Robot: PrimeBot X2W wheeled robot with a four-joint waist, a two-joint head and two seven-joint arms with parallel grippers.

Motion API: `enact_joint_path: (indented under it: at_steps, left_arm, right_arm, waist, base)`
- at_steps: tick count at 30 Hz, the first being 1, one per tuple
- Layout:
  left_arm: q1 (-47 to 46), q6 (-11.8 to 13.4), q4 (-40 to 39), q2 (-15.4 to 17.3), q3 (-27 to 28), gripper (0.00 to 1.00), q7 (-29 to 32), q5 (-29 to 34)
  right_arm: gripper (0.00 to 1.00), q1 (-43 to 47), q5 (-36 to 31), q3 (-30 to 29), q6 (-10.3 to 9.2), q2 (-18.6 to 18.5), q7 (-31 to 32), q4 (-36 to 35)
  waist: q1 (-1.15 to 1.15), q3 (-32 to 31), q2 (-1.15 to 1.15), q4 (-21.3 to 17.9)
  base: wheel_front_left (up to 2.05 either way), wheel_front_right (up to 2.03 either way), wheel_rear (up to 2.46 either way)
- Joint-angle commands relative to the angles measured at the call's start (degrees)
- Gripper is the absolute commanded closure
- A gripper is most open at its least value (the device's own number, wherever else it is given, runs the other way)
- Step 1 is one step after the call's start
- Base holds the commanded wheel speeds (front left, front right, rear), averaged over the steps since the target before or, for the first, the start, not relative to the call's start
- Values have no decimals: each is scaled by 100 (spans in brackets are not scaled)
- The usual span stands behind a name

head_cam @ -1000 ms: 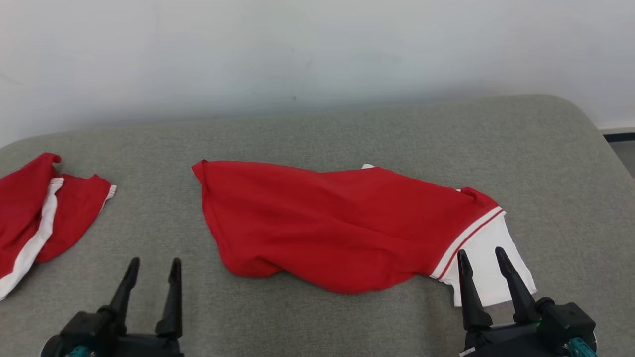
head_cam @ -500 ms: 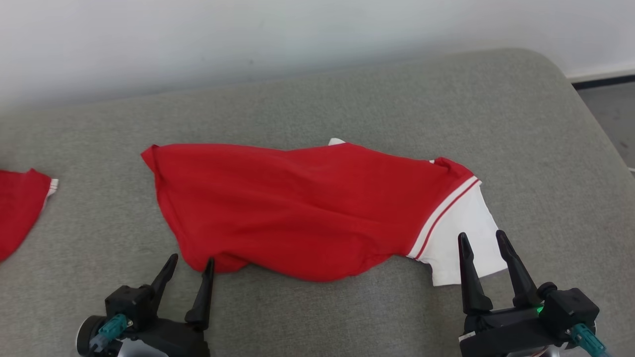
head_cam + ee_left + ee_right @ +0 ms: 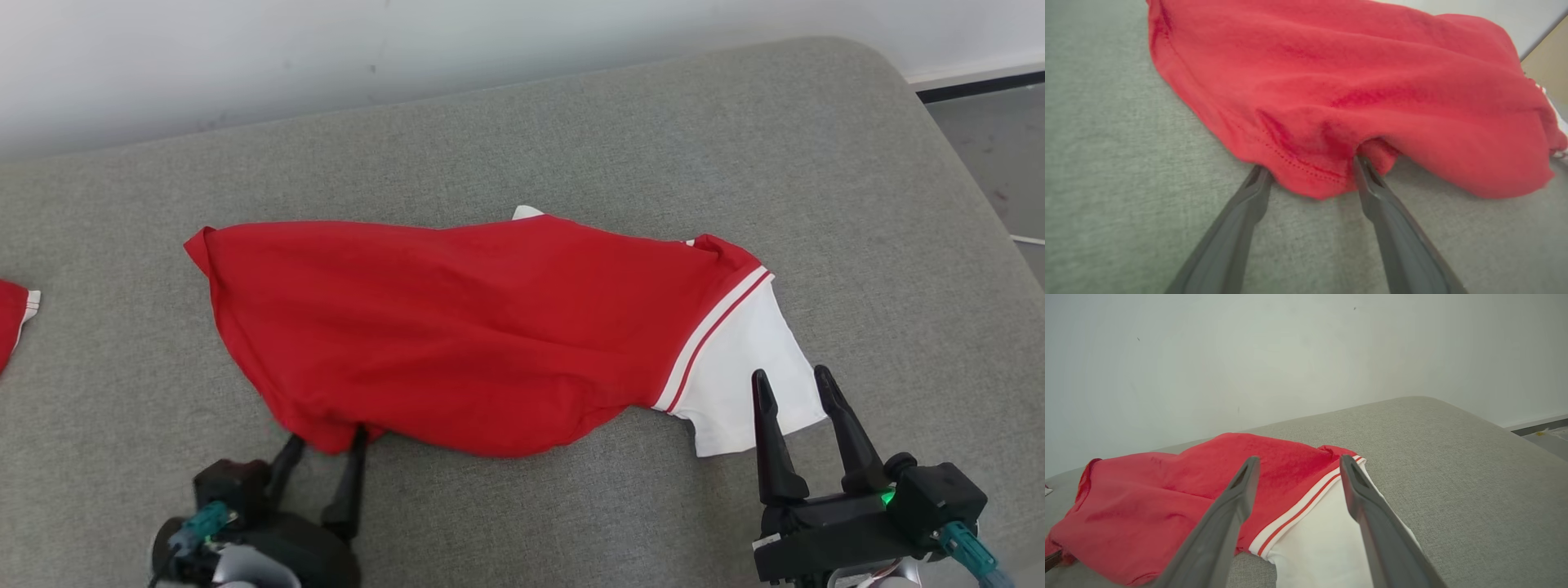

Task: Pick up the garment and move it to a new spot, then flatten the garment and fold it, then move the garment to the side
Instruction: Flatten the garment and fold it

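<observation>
That red shirt (image 3: 457,327) lies mid grey surface (image 3: 571,131), nearer the front edge. Light, floppy stuff, so I'd pinch the hem and white sleeve (image 3: 735,359). The left end effector (image 3: 326,437) and right end effector (image 3: 790,372) are both spread apart.

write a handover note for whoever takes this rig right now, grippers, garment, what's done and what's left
Left gripper: open, fingertips at the near left hem of the red garment, not closed on it.
Right gripper: open, fingers over the white sleeve, holding nothing.
Garment: lies rumpled across the grey cushion; another red piece sits at the far left edge.
Done: grippers placed at both ends, no grip yet.
Left: grasp, lift, move, flatten, fold, set aside.
</observation>
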Motion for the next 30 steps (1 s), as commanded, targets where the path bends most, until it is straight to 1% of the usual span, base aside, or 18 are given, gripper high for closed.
enact_joint_path:
  at_steps: [1,2,3,4,9,14,15,18,21,23,26,30]
  left_arm:
    - [-74,8,-41,-33,-99,0,0,-45]
    - [-113,9,-102,-18,-156,54,-1,-93]
    - [-140,9,-177,-30,-205,88,-2,-163]
    - [-162,8,-292,-49,-240,100,-2,-225]
    - [-75,8,-931,-47,-258,100,-2,-412]
    - [189,8,-1577,60,-239,100,-2,-447]
    - [326,8,-1783,147,-294,100,-2,-443]
    - [551,8,-2044,334,-430,100,-2,-427]
    - [842,9,-2300,556,-492,100,29,-458]
    - [1075,47,-2466,693,-473,100,152,-488]
    - [1398,110,-2681,793,-429,100,289,-577]
    - [1600,190,-2737,848,-419,100,326,-567]
  right_arm:
    - [0,-66,13,8,-15,0,-2,-12]
    - [0,-68,10,0,-15,0,-3,-25]
    - [0,-61,6,-15,-15,0,-2,-35]
    - [0,-45,1,-32,-15,0,-3,-43]
    - [0,61,4,-62,-15,1,-3,10]
    - [0,157,39,-45,-15,-1,-3,75]
    - [0,211,50,-62,-15,0,-2,103]
    - [0,307,54,-110,-15,0,-3,119]
    - [0,379,70,-134,-15,-1,-2,120]
    - [0,408,66,-146,-15,0,-2,121]
    - [0,404,85,-156,-15,-1,-3,134]
    - [0,393,101,-129,-15,-1,-3,164]
  waist:
    - [-1,6,0,1]
    - [-1,8,0,10]
    - [-1,4,0,26]
    - [-1,-5,0,47]
    - [-1,-143,0,220]
    - [-1,-367,0,433]
    - [-1,-462,0,542]
    - [-1,-576,0,717]
    - [-1,-630,0,848]
    - [-1,-645,0,915]
    - [-1,-648,0,969]
    - [-1,-660,0,974]
  base:
    - [0,0,0]
    - [0,0,0]
    - [0,0,0]
    - [0,0,0]
    - [0,0,0]
    - [0,0,0]
    - [0,0,0]
    - [0,0,0]
    - [0,0,0]
    - [0,0,0]
    - [0,0,0]
    - [0,0,0]
